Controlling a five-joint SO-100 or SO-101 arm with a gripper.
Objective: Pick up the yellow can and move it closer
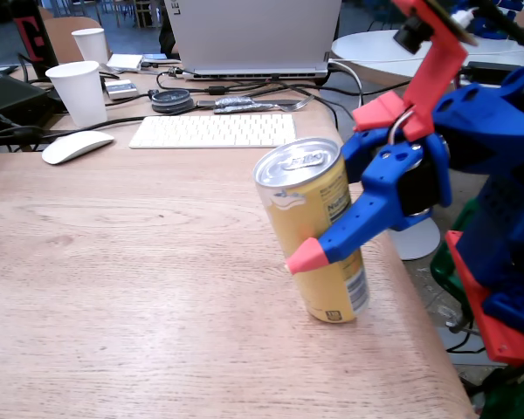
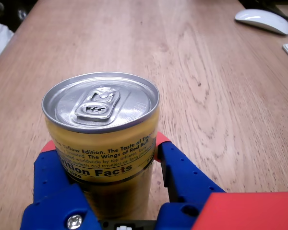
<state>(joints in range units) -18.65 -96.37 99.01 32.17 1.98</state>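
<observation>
The yellow can (image 1: 319, 240) stands near the table's right edge in the fixed view, leaning slightly, with its silver top and pull tab facing up. Whether its base touches the wood I cannot tell. My blue gripper (image 1: 323, 246) reaches in from the right and is shut on the can's middle. One red-tipped finger (image 1: 308, 256) crosses the front and the other is hidden behind the can. In the wrist view the can (image 2: 103, 143) fills the lower left, and my gripper (image 2: 104, 143) clamps it with a blue finger (image 2: 180, 170) on each side.
At the back of the wooden table (image 1: 140, 288) are two white paper cups (image 1: 79, 92) (image 1: 90, 44), a white mouse (image 1: 77, 146), a keyboard (image 1: 214, 131), a laptop (image 1: 253, 35) and cables. The table's right edge (image 1: 419, 305) runs close beside the can. The mouse (image 2: 261, 21) shows at the wrist view's top right.
</observation>
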